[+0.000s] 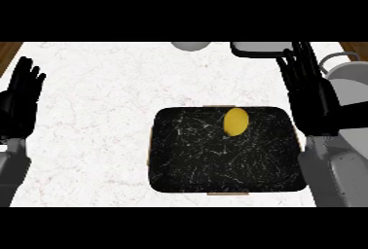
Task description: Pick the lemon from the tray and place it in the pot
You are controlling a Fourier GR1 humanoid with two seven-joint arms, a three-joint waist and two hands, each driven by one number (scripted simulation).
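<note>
A yellow lemon (236, 121) lies near the far edge of a black speckled tray (215, 160) at the middle right of the white counter. My right hand (310, 92) stands open just right of the tray, fingers straight and pointing away, a short gap from the lemon. The grey pot (350, 78) shows at the right edge, partly hidden behind that hand and forearm. My left hand (20, 97) rests open at the left edge, fingers up, far from the tray.
A grey round object (191, 45) sits at the counter's far edge, and a dark-rimmed item (260, 48) lies beside it to the right. Wooden floor shows at both top corners. Bare white counter stretches left of the tray.
</note>
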